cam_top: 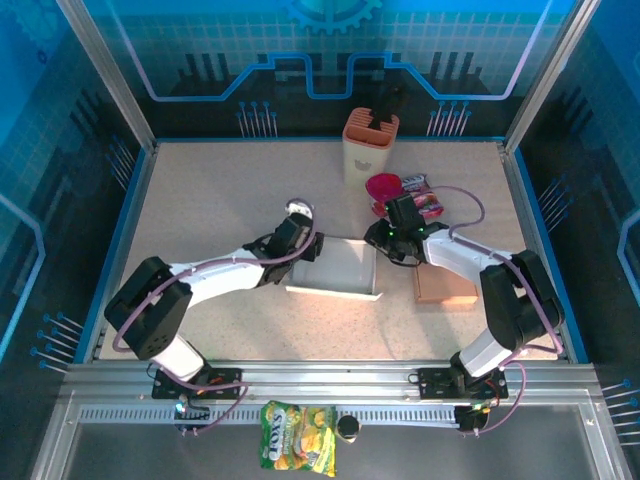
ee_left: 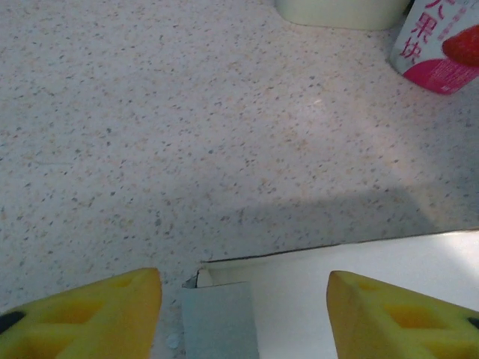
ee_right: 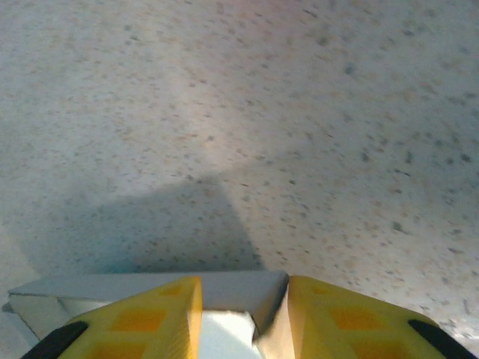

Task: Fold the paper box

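nearest the rail lies a snack bag (cam_top: 298, 450), well clear of the work and no threat. past it, the paper box (cam_top: 335, 268) sits on the table (cam_top: 200, 200) between the two arms, an open white tray with its walls up.

the left gripper (ee_left: 243, 299) hangs over the box's far left corner with its fingers spread wide, holding nothing. so that side is free, and a pull from the other arm could slide or turn the whole box. the corner flap under it (a grey tab beside the wall) could spring back out if nothing presses it.

the right gripper (ee_right: 243, 314) straddles the far right corner with its fingers drawn in close around the wall. i cannot tell whether the pads bite the paper. squeezing harder there could crease or tear the thin wall, and a loose hold could let it slip off.

just beside the box, the brown block (cam_top: 445, 285) could be nudged by the right arm. farther back, the pink carton (ee_left: 438, 45) and the beige holder (cam_top: 370, 145) could topple if the box is shoved away.
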`<action>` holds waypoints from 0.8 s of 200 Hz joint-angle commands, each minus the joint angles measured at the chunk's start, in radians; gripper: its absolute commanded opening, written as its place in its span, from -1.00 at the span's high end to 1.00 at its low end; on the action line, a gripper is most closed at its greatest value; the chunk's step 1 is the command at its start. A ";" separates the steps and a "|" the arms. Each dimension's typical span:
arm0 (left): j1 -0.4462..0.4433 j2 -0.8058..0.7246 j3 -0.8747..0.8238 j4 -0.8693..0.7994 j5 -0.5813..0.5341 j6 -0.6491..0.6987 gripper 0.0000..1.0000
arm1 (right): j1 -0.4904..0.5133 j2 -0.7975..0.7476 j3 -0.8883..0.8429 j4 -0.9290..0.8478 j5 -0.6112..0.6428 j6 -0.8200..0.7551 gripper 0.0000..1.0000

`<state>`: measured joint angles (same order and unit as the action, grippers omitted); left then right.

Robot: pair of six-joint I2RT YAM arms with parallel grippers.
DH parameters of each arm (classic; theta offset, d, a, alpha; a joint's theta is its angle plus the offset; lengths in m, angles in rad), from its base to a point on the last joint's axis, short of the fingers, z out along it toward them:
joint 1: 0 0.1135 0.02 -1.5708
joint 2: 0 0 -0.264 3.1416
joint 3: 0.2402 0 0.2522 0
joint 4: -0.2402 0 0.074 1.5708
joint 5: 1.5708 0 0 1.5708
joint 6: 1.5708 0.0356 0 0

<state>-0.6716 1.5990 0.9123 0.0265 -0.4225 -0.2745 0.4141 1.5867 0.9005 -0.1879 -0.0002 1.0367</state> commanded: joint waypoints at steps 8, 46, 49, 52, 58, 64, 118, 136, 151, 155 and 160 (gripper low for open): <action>0.015 0.051 0.147 -0.311 0.026 -0.023 -0.28 | 0.008 0.007 -0.041 -0.035 0.030 0.103 0.26; 0.020 -0.006 0.201 -0.401 -0.027 -0.056 -0.29 | 0.009 -0.024 -0.083 -0.014 0.055 0.160 0.23; 0.021 -0.015 0.202 -0.406 -0.031 -0.060 -0.29 | 0.009 -0.024 -0.082 -0.016 0.055 0.160 0.22; 0.021 -0.023 0.204 -0.415 -0.036 -0.066 -0.29 | 0.008 -0.024 -0.080 -0.017 0.055 0.158 0.21; 0.024 -0.037 0.208 -0.433 -0.047 -0.076 -0.30 | 0.007 -0.025 -0.079 -0.020 0.055 0.156 0.18; 0.025 -0.051 0.210 -0.448 -0.053 -0.080 -0.32 | 0.005 -0.027 -0.078 -0.022 0.054 0.155 0.14; 0.074 -0.204 0.176 -0.529 -0.054 -0.145 -0.41 | 0.006 -0.124 -0.101 -0.040 0.070 0.063 -0.17; 0.075 -0.258 0.159 -0.541 -0.040 -0.157 -0.56 | 0.009 -0.141 -0.110 -0.063 0.062 0.024 -0.22; 0.084 -0.274 0.152 -0.530 0.017 -0.153 -0.59 | 0.019 -0.153 -0.126 -0.055 0.050 0.007 -0.23; 0.087 -0.272 0.152 -0.527 0.031 -0.149 -0.58 | 0.025 -0.155 -0.128 -0.054 0.048 0.005 -0.23; 0.092 -0.267 0.154 -0.524 0.048 -0.145 -0.57 | 0.032 -0.160 -0.131 -0.050 0.047 0.002 -0.23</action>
<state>-0.5953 1.3483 1.0893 -0.4706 -0.4477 -0.4065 0.4171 1.4517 0.8024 -0.2092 0.0452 1.0916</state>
